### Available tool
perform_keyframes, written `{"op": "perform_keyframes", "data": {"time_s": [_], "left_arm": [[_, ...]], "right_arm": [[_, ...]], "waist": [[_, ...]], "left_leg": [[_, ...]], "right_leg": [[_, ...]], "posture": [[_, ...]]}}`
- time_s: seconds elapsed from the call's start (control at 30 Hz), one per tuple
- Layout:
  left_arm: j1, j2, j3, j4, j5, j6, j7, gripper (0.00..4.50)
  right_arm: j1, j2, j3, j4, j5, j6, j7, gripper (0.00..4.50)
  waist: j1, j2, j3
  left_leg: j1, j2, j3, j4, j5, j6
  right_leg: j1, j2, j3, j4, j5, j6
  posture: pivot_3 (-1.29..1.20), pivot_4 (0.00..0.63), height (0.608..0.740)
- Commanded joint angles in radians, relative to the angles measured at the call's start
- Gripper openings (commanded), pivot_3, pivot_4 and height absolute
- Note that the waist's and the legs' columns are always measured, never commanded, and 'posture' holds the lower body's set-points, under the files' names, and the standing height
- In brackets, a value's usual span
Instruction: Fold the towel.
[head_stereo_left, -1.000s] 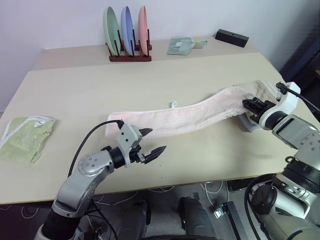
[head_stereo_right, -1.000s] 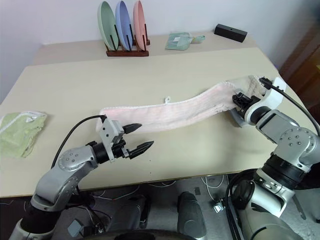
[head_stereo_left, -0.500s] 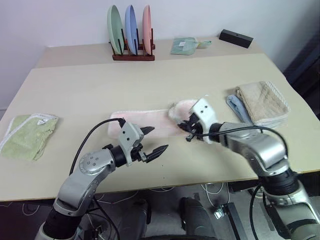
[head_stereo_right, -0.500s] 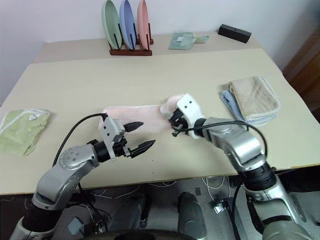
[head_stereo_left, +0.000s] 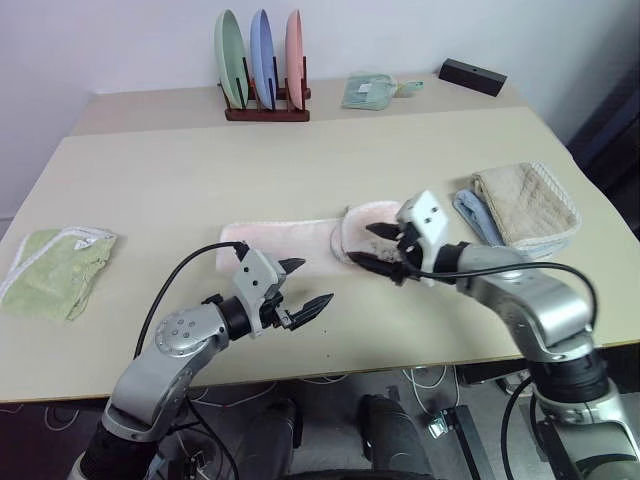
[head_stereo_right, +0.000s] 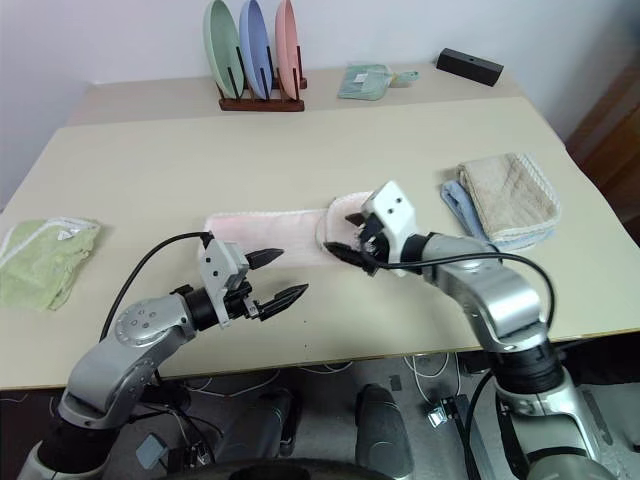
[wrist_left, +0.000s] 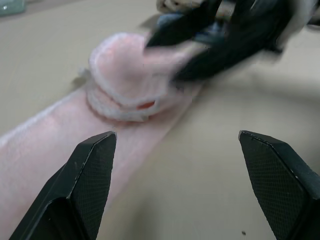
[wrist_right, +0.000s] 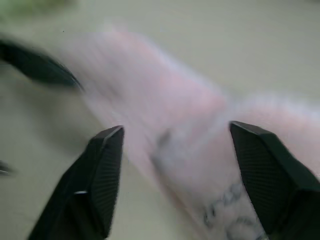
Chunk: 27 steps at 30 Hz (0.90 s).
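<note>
The towel (head_stereo_left: 280, 240) lies as a long pale pink strip on the table (head_stereo_left: 180, 170), its right end doubled back in a rounded lump (head_stereo_left: 352, 222). My right gripper (head_stereo_left: 365, 245) hovers just over that lump, open, with nothing between its fingers. In the right wrist view the pink towel (wrist_right: 165, 100) lies below the spread fingers (wrist_right: 102, 175). My left gripper (head_stereo_left: 312, 281) is open, low above the table just in front of the strip. The left wrist view shows the folded lump (wrist_left: 125, 70) ahead of it, with my right gripper's dark fingers (wrist_left: 225, 35) above the lump.
A light green towel (head_stereo_left: 55, 270) lies at the left edge. A beige towel (head_stereo_left: 525, 205) rests on a blue cloth at the right. A rack of three plates (head_stereo_left: 262, 75), a pale green dustpan (head_stereo_left: 365, 90) and a black box (head_stereo_left: 470, 75) stand along the back.
My right gripper carried the towel's right end leftwards over the strip, then opened and let it go. The left gripper kept still. The camera shifted early on.
</note>
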Motion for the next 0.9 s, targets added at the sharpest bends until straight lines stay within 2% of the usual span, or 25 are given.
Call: {"op": "perform_keyframes", "data": {"time_s": [0.03, 0.07, 0.23, 0.33, 0.5, 0.67, 0.73, 0.77, 0.9], "left_arm": [[0.003, -0.009, 0.021, -0.026, 0.001, -0.006, 0.020, 3.99], [0.006, -0.019, 0.024, -0.023, -0.004, -0.002, 0.029, 3.99], [0.029, -0.056, 0.032, -0.017, -0.011, 0.009, 0.067, 3.99], [0.066, -0.069, 0.040, -0.027, -0.004, 0.015, 0.097, 3.99], [0.142, -0.085, 0.091, -0.062, -0.020, 0.046, 0.161, 3.99], [0.205, -0.137, 0.164, -0.104, -0.059, 0.092, 0.242, 3.99], [0.226, -0.190, 0.235, -0.110, -0.117, 0.144, 0.310, 4.50], [0.239, -0.220, 0.276, -0.116, -0.160, 0.178, 0.345, 4.50], [0.254, -0.336, 0.412, -0.121, -0.324, 0.315, 0.489, 4.50]], "right_arm": [[-0.044, 0.019, -0.039, 0.114, -0.046, -0.045, -0.054, 2.81], [-0.064, 0.031, -0.026, 0.168, -0.085, -0.075, -0.076, 2.62], [-0.128, 0.114, 0.075, 0.404, -0.236, -0.211, -0.125, 0.28], [-0.119, 0.167, 0.114, 0.503, -0.263, -0.274, -0.089, 0.28], [-0.075, 0.168, 0.195, 0.547, -0.351, -0.357, -0.048, 0.28], [-0.115, 0.185, 0.117, 0.558, -0.334, -0.380, -0.059, 0.28], [-0.153, 0.177, 0.073, 0.516, -0.289, -0.388, -0.027, 0.79], [-0.172, 0.162, 0.062, 0.484, -0.273, -0.404, 0.006, 1.02], [-0.222, 0.119, 0.055, 0.368, -0.211, -0.400, 0.127, 2.89]], "waist": [[-0.002, 0.000, 0.000], [-0.004, 0.000, 0.000], [-0.005, 0.000, 0.000], [-0.004, 0.000, 0.000], [-0.003, 0.000, 0.000], [-0.002, 0.000, 0.000], [-0.002, 0.000, 0.000], [-0.002, 0.000, 0.000], [-0.003, 0.000, 0.000]], "left_leg": [[0.000, 0.000, 0.000, 0.000, 0.000, 0.000], [0.001, 0.000, 0.001, 0.000, 0.000, 0.000], [0.001, 0.000, 0.003, -0.001, 0.000, 0.000], [0.001, 0.000, 0.003, -0.001, 0.000, 0.000], [0.000, 0.000, 0.001, -0.001, 0.000, 0.000], [0.001, 0.000, 0.001, -0.001, 0.000, 0.000], [0.001, 0.000, 0.001, 0.000, 0.000, 0.000], [0.001, 0.000, 0.001, 0.000, 0.000, 0.000], [0.001, 0.000, 0.000, -0.001, 0.000, 0.000]], "right_leg": [[0.000, 0.000, 0.000, 0.000, 0.000, 0.000], [0.000, 0.000, 0.000, 0.000, 0.000, 0.000], [-0.001, 0.000, 0.000, 0.000, 0.000, -0.001], [-0.001, 0.000, 0.000, 0.000, 0.001, -0.001], [-0.001, 0.000, 0.001, 0.000, 0.001, -0.001], [0.000, 0.000, 0.001, 0.000, 0.001, -0.001], [0.000, 0.000, 0.001, 0.000, 0.001, -0.001], [0.000, 0.000, 0.001, 0.000, 0.001, -0.001], [-0.001, 0.000, 0.000, 0.000, 0.001, 0.000]], "posture": [[0.00, 0.150, 0.740], [0.00, 0.150, 0.740], [0.00, 0.150, 0.740], [0.00, 0.150, 0.740], [0.00, 0.150, 0.740], [0.00, 0.150, 0.740], [0.00, 0.150, 0.740], [0.00, 0.150, 0.740], [0.00, 0.150, 0.740]]}}
